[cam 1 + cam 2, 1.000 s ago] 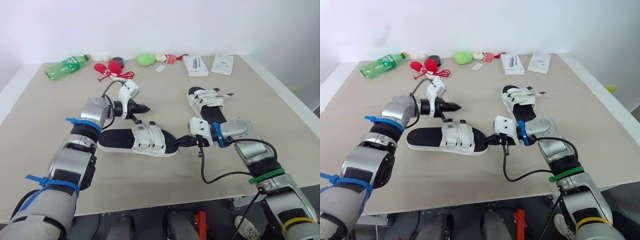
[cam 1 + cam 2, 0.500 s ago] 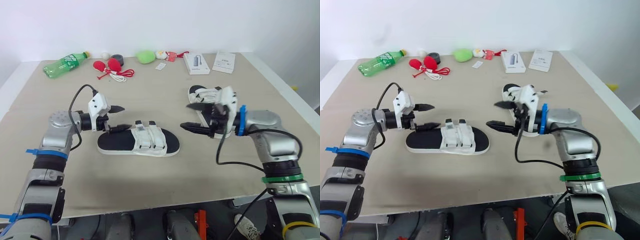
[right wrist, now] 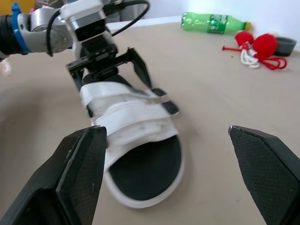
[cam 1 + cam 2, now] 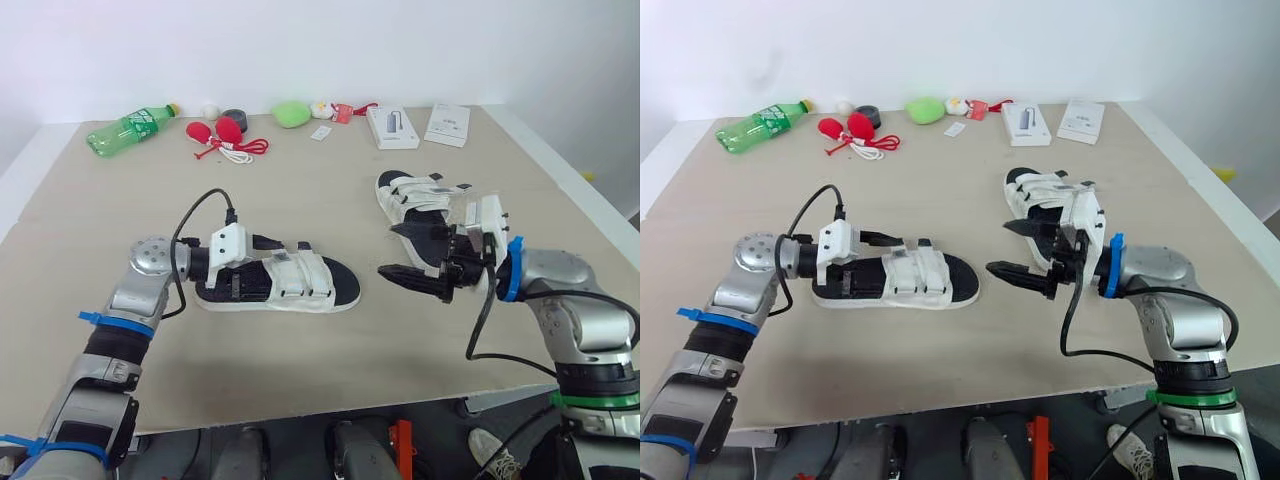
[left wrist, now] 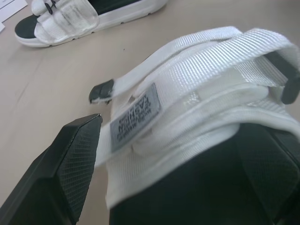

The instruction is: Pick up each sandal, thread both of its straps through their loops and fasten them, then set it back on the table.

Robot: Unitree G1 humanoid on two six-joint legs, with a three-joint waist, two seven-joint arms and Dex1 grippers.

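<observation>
**One sandal looks fastened, one left**

The near sandal point(image 4: 290, 280) lies flat on the table point(image 4: 300, 190), straps seemingly closed. The left gripper point(image 4: 258, 266) has its fingers apart around its heel. The right gripper point(image 4: 408, 252) hovers spread wide. The far sandal point(image 4: 410, 195) likely still needs fastening.

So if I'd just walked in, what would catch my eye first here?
Probably the black-and-white sandal lying in the middle of the table, with the left gripper open astride one end of it. To its right, the right gripper hangs wide open next to a second sandal. A green bottle lies at the far edge.
</observation>
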